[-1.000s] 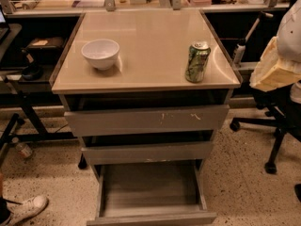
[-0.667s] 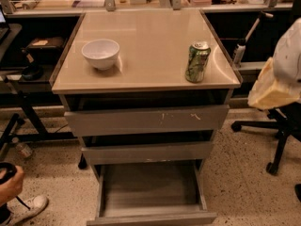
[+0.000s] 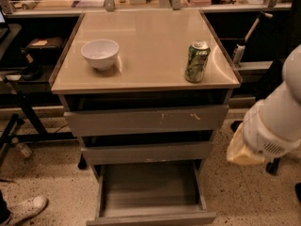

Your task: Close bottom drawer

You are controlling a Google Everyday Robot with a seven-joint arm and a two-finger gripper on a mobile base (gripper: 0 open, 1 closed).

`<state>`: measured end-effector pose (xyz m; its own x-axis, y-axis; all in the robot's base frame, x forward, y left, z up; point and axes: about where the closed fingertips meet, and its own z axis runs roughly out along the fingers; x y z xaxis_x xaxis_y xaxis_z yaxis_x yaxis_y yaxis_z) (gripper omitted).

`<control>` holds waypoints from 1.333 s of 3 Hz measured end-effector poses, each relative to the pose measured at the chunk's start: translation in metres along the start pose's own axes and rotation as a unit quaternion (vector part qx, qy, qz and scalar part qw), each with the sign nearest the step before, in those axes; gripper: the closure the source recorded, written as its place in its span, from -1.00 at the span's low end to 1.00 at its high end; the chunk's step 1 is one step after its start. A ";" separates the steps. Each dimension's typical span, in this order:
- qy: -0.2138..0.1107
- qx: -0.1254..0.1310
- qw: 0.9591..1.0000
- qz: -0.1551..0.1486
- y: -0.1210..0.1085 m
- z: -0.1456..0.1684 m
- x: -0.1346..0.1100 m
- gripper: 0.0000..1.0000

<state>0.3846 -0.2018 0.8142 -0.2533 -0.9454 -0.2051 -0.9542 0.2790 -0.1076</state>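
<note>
The bottom drawer (image 3: 150, 192) of the grey cabinet is pulled far out, showing its empty wood-grain inside and its plain flat front (image 3: 150, 219) at the lower edge of the view. The middle drawer front (image 3: 146, 153) and the scratched top drawer front (image 3: 146, 120) stand slightly out. My gripper is in view. My white arm (image 3: 273, 126), with a yellowish end part (image 3: 242, 153), shows at the right, beside the cabinet at the height of the middle drawer.
A white bowl (image 3: 100, 53) and a green can (image 3: 196, 61) stand on the cabinet top (image 3: 146, 41). A dark desk frame (image 3: 21, 102) is at the left, a white shoe (image 3: 23, 208) at the lower left, and chair parts (image 3: 273, 166) at the right.
My arm has come down and a little left, from beside the cabinet top to beside the middle drawer. The drawers have not moved.
</note>
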 end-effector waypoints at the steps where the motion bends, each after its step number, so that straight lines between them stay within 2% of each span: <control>1: 0.016 -0.028 0.999 0.001 0.023 0.026 0.013 1.00; 2: 0.014 -0.032 0.999 0.003 0.026 0.030 0.014 1.00; 3: 0.008 -0.053 0.998 0.023 0.041 0.071 0.020 1.00; 4: 0.016 -0.081 0.995 0.052 0.063 0.144 0.035 1.00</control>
<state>0.3384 -0.1926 0.6600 -0.3551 -0.9184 -0.1746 -0.9348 0.3477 0.0720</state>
